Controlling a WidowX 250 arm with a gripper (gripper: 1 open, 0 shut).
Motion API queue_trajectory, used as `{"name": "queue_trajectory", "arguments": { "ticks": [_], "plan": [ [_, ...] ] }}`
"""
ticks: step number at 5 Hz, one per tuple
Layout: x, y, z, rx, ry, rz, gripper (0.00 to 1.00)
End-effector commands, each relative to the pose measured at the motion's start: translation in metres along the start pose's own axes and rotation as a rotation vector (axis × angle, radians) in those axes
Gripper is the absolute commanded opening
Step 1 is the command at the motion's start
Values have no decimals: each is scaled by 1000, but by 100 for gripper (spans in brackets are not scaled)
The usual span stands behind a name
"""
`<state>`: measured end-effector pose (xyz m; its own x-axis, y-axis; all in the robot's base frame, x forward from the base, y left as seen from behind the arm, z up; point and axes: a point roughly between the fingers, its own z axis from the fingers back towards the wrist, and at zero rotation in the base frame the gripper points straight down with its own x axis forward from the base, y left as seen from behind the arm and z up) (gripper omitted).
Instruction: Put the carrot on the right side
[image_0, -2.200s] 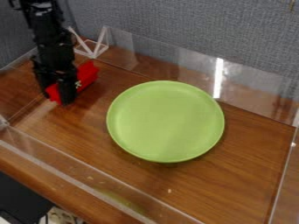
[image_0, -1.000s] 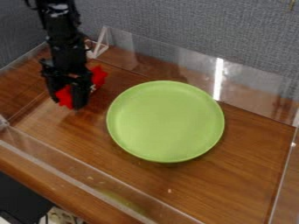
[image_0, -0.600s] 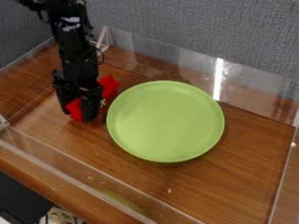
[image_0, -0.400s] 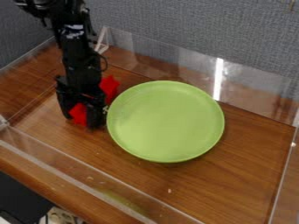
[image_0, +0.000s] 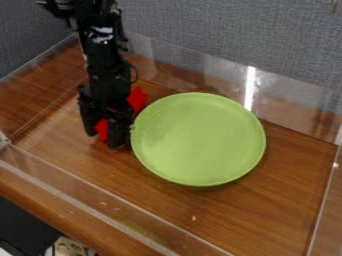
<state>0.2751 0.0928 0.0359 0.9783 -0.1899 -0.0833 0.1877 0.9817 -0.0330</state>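
Red shows on both sides of the dark jaws: this is the carrot (image_0: 138, 98), lying on the brown wooden table (image_0: 201, 215) just beside the left edge of the green plate (image_0: 201, 140), as the camera sees it. The piece slants, its far end showing beyond the jaws and a smaller red patch showing at their near side; the middle is hidden behind the dark fingers. The jaws appear to grip the carrot, one finger on either side of it, and the black robot arm (image_0: 102, 45) rises above them, to the left of the plate and beyond it.

Compared with the earliest frame, the carrot and the jaws are much closer to the plate. They stood well apart from its left edge then; now they are right up against it, and the carrot keeps nearly the same slant and the same place between the fingers. The plate itself sits slightly farther right than in the frame just before. Whether the carrot or a finger touches its rim cannot be told.

The plate is round and lime green, its broad face plain and bare. The carrot is outside it, on the left. A clear wall (image_0: 287, 98) runs along the table behind the plate, with a grey wall (image_0: 241, 30) farther back.
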Motion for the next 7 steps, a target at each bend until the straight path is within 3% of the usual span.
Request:
{"name": "queue_trajectory", "arguments": {
  "ticks": [1, 3, 5, 6, 7],
  "plan": [
    [4, 6, 25, 42, -77, -4, 0],
    [-7, 16, 29, 39, -86, -9, 0],
    [-12, 26, 28, 46, -92, -69, 0],
    [-12, 18, 27, 49, -89, -73, 0],
    [-12, 11, 27, 54, -82, -75, 100]
  ]
}}
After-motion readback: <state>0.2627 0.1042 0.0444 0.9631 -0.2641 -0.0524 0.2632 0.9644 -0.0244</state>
